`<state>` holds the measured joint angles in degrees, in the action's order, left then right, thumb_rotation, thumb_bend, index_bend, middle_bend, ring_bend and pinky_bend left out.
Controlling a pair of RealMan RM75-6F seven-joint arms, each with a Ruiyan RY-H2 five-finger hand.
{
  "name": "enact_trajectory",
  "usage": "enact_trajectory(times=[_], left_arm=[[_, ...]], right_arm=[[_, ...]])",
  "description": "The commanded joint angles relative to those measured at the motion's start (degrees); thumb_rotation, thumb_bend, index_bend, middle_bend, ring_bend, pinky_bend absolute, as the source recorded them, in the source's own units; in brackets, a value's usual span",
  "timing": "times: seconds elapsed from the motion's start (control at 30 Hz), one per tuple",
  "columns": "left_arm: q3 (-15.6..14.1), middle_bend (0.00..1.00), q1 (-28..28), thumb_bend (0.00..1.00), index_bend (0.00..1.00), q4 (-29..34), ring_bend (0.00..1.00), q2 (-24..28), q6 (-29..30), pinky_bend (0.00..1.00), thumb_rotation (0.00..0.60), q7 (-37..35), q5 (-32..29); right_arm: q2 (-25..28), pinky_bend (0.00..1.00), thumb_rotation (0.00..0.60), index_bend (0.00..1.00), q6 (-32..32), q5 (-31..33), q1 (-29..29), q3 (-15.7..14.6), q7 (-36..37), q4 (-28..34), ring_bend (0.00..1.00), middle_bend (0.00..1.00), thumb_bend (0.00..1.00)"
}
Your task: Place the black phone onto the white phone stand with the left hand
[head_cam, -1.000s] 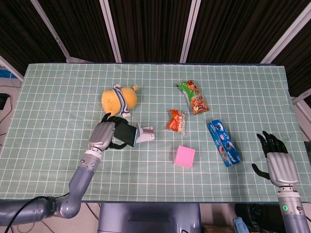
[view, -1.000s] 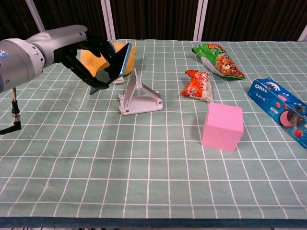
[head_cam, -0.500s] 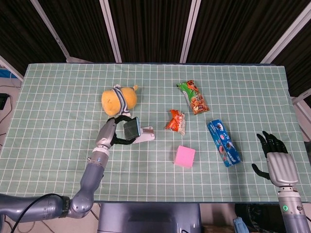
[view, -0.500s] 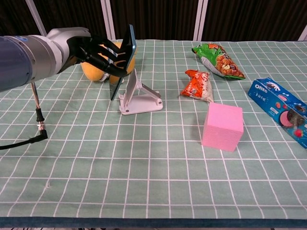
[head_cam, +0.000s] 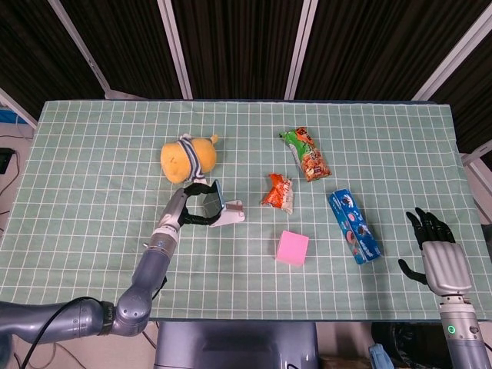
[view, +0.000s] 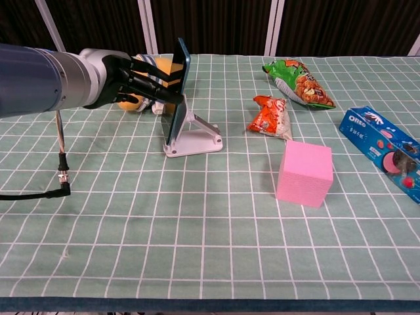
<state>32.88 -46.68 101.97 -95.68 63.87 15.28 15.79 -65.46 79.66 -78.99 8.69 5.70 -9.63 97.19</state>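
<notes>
The left hand (view: 134,82) grasps the black phone (view: 178,92), held upright on edge against the white phone stand (view: 193,134), in front of the yellow plush toy (head_cam: 187,157). The right hand (head_cam: 435,250) hangs at the table's edge, fingers spread, holding nothing.

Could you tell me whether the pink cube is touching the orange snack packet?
No, in the chest view the pink cube sits apart from the orange snack packet, with bare cloth between them.

The left hand (view: 141,82) has black fingers and a silver-grey forearm, with a thin black cable hanging at the chest view's left. The right hand (head_cam: 436,250), lower right, is silver with black fingers.
</notes>
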Motion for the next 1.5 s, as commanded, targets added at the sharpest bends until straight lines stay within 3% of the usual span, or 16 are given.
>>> enact_trajectory(times=[0.03,1.27,1.5], left_arm=[[-0.1,0.7,-0.5,0.5,0.64,-0.5,0.16,0.5,-1.3,0.0,0.6,-0.4,-0.7],[-3.4,0.69,-3.6,0.49,0.63,-5.4,0.16,3.6,-8.7,0.0,0.6,-4.8,-3.7],[-4.5,0.66,-4.0,0.48,0.59,-5.6,0.16,4.1,-9.6,0.0,0.6,-5.1,-3.9]], right_arm=[[0.0,0.14,0.6,0.0,0.0,0.0,0.0,0.0,0.0,0.0,0.0,0.0,0.37],[-0.1,0.14,0.6,0.0,0.1,0.1,0.0,0.0,-0.2,0.0,0.0,0.0,0.37],[-0.1,0.14,0.6,0.0,0.1,0.1,0.0,0.0,-0.4,0.0,0.0,0.0,0.37]])
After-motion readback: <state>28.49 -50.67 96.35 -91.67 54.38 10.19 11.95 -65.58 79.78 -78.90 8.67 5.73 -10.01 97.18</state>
